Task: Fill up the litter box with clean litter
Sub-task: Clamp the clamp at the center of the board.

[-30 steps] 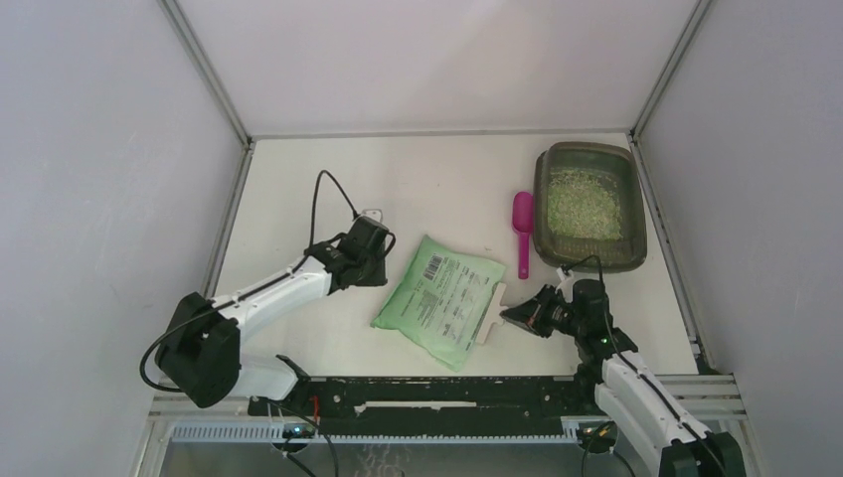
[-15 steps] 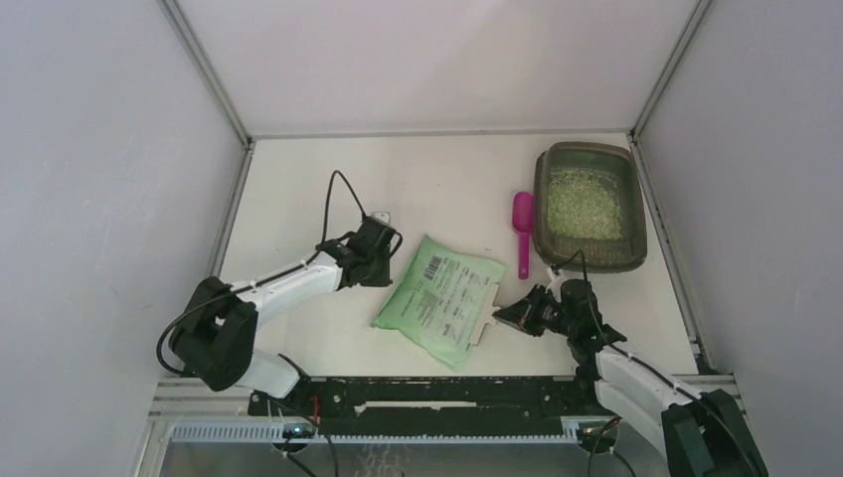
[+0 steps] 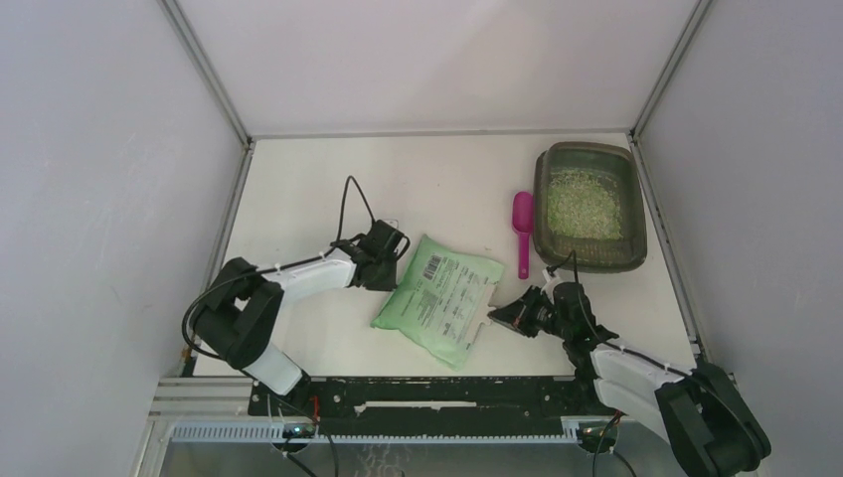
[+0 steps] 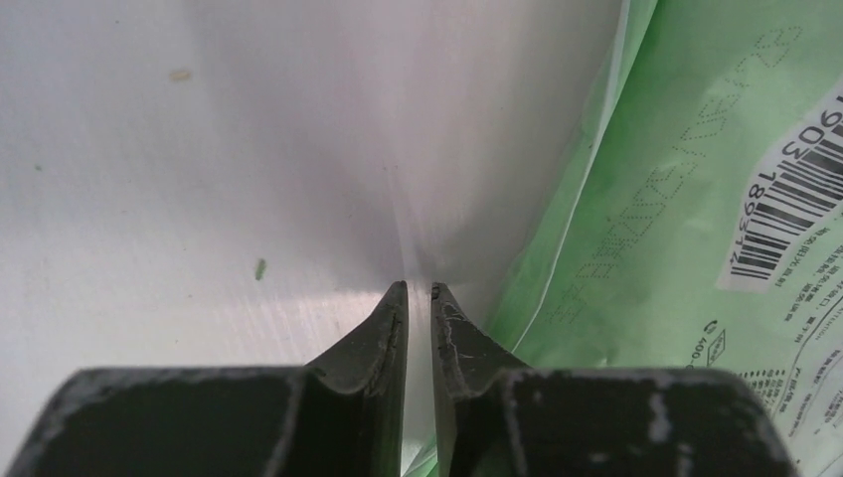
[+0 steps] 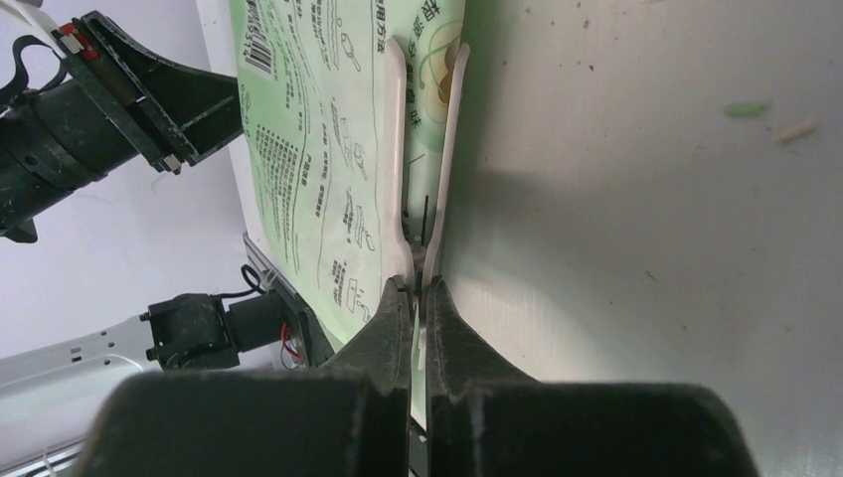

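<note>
Litter box (image 3: 592, 258): far right corner of the white table (image 3: 298, 189), long side running near to far. Dark translucent tray with a raised rim.

Clean litter (image 3: 585, 214): pale greenish granules spread over the box floor. A few stray grains on the table, one near the left fingers (image 4: 259, 268), one in the right wrist view (image 5: 746, 107).

Magenta scoop (image 3: 521, 229): flat on the table just left of the box, bowl at the far end, handle pointing near. Not touching the box.

Green bag (image 3: 440, 298): lies flat mid-table, turned at an angle, barcode at its far left end. Well apart from the box, near the scoop handle.

Left gripper (image 3: 396, 263): low at the bag's far left corner. In the wrist view its fingertips (image 4: 419, 288) are almost together, with a slim gap between them, and the bag's pale edge runs right alongside. Cannot tell whether that edge is pinched or only beside the jaws.

Right gripper (image 3: 495, 318): at the bag's right end, close to the table. Jaws clenched (image 5: 419, 283) on the white strip (image 5: 398, 179) along that end of the bag.
</note>
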### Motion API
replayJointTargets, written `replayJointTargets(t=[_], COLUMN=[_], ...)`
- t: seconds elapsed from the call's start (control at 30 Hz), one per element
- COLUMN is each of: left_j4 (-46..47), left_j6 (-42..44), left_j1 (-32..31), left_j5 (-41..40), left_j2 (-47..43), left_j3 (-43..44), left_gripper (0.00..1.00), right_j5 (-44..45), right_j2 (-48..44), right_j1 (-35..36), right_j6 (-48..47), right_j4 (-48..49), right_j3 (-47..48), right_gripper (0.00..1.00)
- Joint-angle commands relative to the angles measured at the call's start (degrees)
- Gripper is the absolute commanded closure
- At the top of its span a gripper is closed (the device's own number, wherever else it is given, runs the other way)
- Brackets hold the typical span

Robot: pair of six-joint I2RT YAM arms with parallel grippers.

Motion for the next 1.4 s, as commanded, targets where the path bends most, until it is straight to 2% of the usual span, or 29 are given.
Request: replayJointTargets(t=[0.0, 0.27, 0.67, 0.7, 0.73, 0.8, 0.93, 1.0, 1.07, 1.23, 1.37], left_j4=[2.7, 3.2, 3.6, 3.6, 3.6, 3.4, 2.6, 2.4, 2.2, 0.4, -0.4], left_j6=[1.5, 1.6, 1.3, 1.3, 1.3, 1.3, 1.5, 1.5, 1.4, 1.5, 1.3], left_j1=[-0.7, -2.8, -4.7, -4.7, -4.8, -4.8, -4.9, -4.9, -4.9, -4.9, -4.8], left_j5=[1.9, 3.1, 4.0, 4.0, 4.1, 4.3, 4.3, 4.2, 4.0, 4.0, 4.3], left_j2=[1.5, 4.3, 4.4, 4.2, 4.0, 3.7, 3.3, 2.8, 2.0, -0.6, -2.2], left_j3=[0.7, 1.9, 2.5, 2.5, 2.6, 2.8, 3.3, 3.3, 3.3, 4.4, 4.8], left_gripper=[0.83, 0.85, 0.86, 0.86, 0.86, 0.87, 0.86, 0.84, 0.81, 0.69, 0.61], right_j5=[1.9, 2.0, 1.9, 1.9, 1.9, 1.9, 2.4, 2.7, 3.0, 4.7, 8.9], right_j2=[1.9, 3.8, 2.0, 2.1, 2.3, 2.5, 1.6, 0.6, -0.6, -2.9, -4.1], right_j1=[2.3, 3.6, 4.0, 4.2, 4.2, 4.3, 4.8, 5.0, 5.2, 7.7, 13.7], right_j6=[2.1, 5.2, 5.1, 5.0, 4.8, 4.7, 4.7, 4.5, 4.4, 5.2, 9.7], right_j4=[9.1, 14.2, 9.2, 8.7, 8.4, 8.0, 6.0, 4.0, 2.1, -6.0, -9.0], right_j3=[-0.5, -2.1, 0.9, 1.2, 1.4, 1.7, 2.4, 2.9, 3.4, 5.4, 5.0], right_gripper=[1.0, 1.0, 1.0, 0.96, 0.86, 0.74, 0.4, 0.31, 0.27, 0.24, 0.22])
